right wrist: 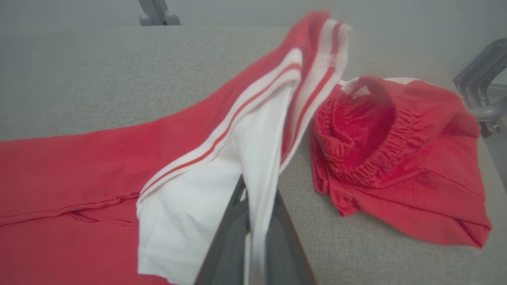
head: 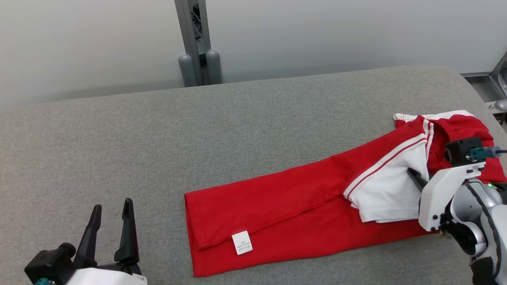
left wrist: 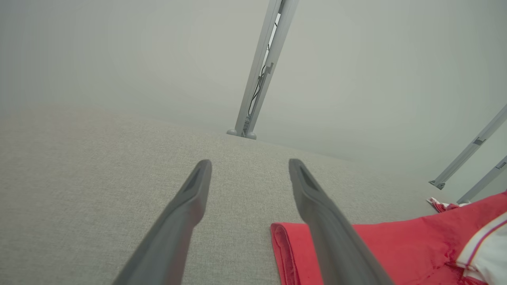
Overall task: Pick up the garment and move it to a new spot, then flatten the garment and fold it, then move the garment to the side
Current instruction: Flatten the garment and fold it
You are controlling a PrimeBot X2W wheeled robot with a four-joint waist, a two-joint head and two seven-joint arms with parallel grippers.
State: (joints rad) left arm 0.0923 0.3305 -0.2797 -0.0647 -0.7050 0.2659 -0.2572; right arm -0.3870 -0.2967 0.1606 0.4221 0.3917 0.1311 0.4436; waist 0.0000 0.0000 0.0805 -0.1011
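Observation:
The garment [head: 277, 206] is red with a white, red-striped panel [head: 390, 190] and lies stretched across the right half of the grey padded table [head: 158, 138]. A white label [head: 242, 242] shows near its folded left end. My right gripper [head: 412, 173] is shut on the white panel, and in the right wrist view that fabric [right wrist: 222, 166] runs up between the gripper's [right wrist: 255, 198] fingers, lifted into a ridge. A bunched red part with an elastic edge [right wrist: 396, 158] lies just right of it. My left gripper [head: 112, 204] stands open over bare table, left of the garment's end [left wrist: 416, 245].
A grey metal post [head: 197, 43] stands behind the table's far edge. Metal frame parts [head: 500, 79] sit off the table's right end, close to the bunched red cloth. The table's right corner curves away near my right arm.

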